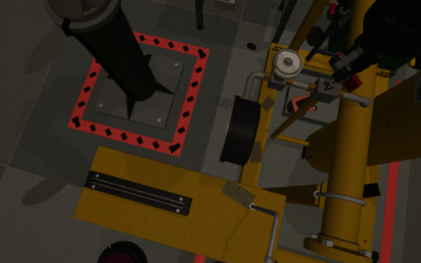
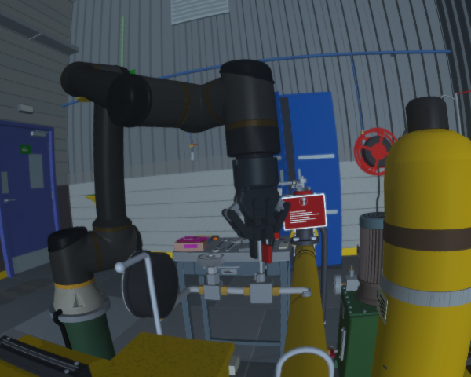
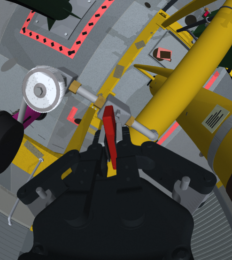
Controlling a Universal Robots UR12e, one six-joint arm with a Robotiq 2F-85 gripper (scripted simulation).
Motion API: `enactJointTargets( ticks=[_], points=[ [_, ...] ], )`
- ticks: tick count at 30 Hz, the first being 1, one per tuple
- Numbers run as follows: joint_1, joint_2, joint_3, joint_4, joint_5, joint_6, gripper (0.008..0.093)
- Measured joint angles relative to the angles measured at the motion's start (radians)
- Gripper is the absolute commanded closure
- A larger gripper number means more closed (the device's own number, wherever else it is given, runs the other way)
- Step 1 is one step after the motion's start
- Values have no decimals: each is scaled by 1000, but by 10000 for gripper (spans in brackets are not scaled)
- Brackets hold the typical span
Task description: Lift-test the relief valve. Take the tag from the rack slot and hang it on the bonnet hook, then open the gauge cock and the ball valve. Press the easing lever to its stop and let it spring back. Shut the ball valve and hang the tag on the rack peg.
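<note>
My gripper point(image 3: 111, 145) point(image 2: 262, 248) points down over the small pipe line and is closed on the red handle of the ball valve point(image 3: 109, 131) point(image 2: 268, 249) point(image 1: 351, 82), which sits on the grey valve body point(image 3: 115, 111) point(image 2: 261, 292). To the left on the same line stands the gauge cock with its knurled grey wheel point(image 3: 43, 88) point(image 1: 288, 63) point(image 2: 208, 259). The red tag point(image 2: 305, 211) hangs on the relief valve bonnet above the yellow pipe point(image 2: 307, 292). The easing lever is hidden from me.
Behind the valve line a grey table point(image 2: 232, 247) carries a purple box and tools. A black round gauge point(image 1: 240, 129) point(image 3: 1, 142) sits left of the cock. A large yellow tank point(image 2: 432, 243) fills the right, and the yellow rack plate point(image 1: 174, 202) lies in front.
</note>
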Motion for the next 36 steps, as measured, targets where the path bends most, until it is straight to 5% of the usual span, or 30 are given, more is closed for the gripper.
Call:
enactJointTargets(
  ticks=[20,36],
  points=[
    [0,0,0,0,0,-603,934],
    [0,0,0,0,0,-834,934]
  ],
)
